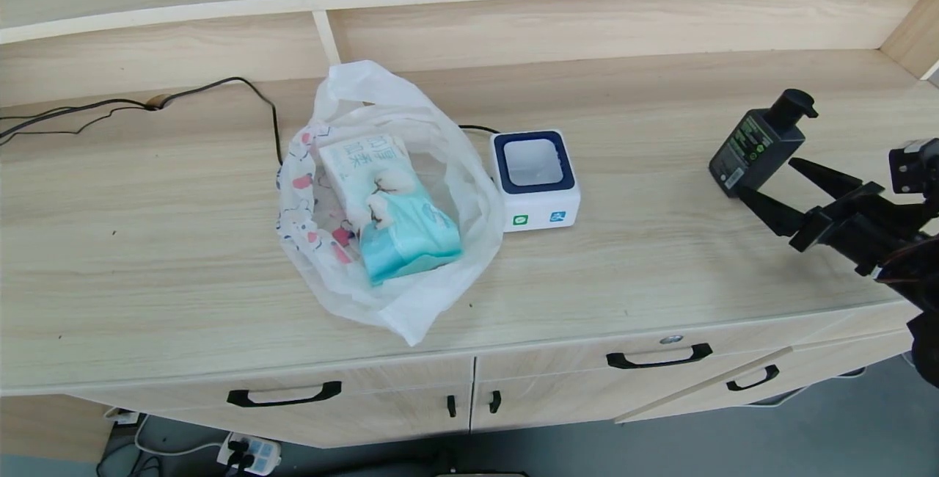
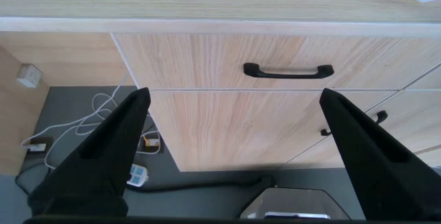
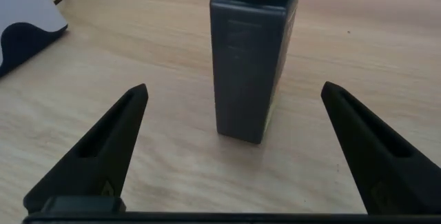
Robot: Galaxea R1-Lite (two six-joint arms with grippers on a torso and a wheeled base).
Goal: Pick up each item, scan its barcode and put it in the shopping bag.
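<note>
A dark pump bottle (image 1: 759, 143) stands upright at the right end of the wooden counter (image 1: 660, 271). My right gripper (image 1: 785, 187) is open just in front of it, its fingers spread on either side without touching. From the right wrist the bottle (image 3: 251, 65) sits a little beyond my fingertips (image 3: 138, 96). A clear plastic shopping bag (image 1: 381, 191) lies open in the middle, holding a blue-and-white tissue pack (image 1: 389, 205). The white barcode scanner (image 1: 535, 180) sits right of the bag. My left gripper (image 2: 234, 100) is open below the counter edge, facing the drawers.
A black cable (image 1: 183, 99) runs across the counter's back left. A wooden shelf wall (image 1: 587, 29) rises behind the counter. Drawers with black handles (image 1: 659, 358) line the front, and the same handle (image 2: 288, 71) faces my left wrist. A power strip (image 1: 249, 451) lies on the floor.
</note>
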